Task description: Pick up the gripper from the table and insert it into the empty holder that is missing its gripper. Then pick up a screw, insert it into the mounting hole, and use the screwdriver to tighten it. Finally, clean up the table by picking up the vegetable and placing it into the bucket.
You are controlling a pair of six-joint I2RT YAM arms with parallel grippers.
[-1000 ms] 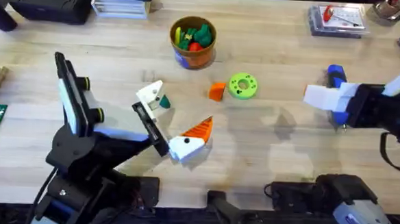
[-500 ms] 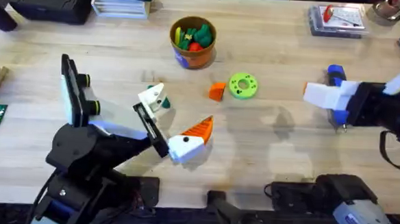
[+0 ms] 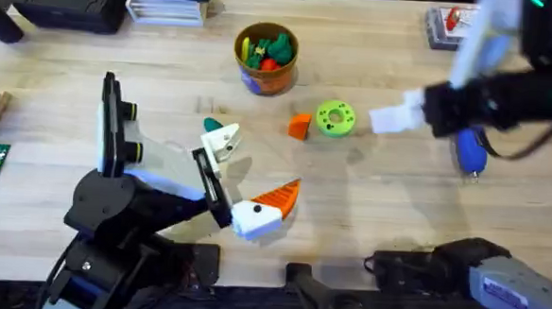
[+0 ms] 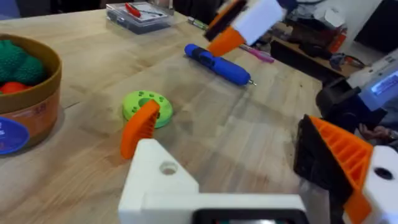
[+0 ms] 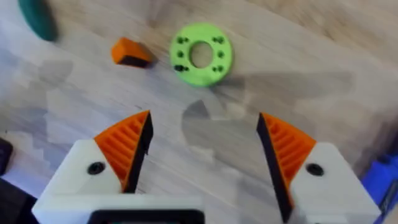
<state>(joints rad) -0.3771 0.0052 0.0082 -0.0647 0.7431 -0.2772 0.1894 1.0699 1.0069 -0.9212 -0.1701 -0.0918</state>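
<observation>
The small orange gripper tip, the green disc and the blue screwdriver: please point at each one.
orange gripper tip (image 3: 299,125), overhead view, middle of the wedge.
green disc (image 5: 201,54), right wrist view, on the ring beside its centre hole.
blue screwdriver (image 4: 219,64), left wrist view, middle of the blue body.

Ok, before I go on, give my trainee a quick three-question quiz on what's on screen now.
1. True or false: the screwdriver lies on the table, held by no pincer.
2. What lies closest to the green disc? A) the bucket B) the loose orange gripper C) the screwdriver
3. Fill in: the right pincer is ____ (open or shut).

Key: 1 true; 2 B; 3 open.
</observation>
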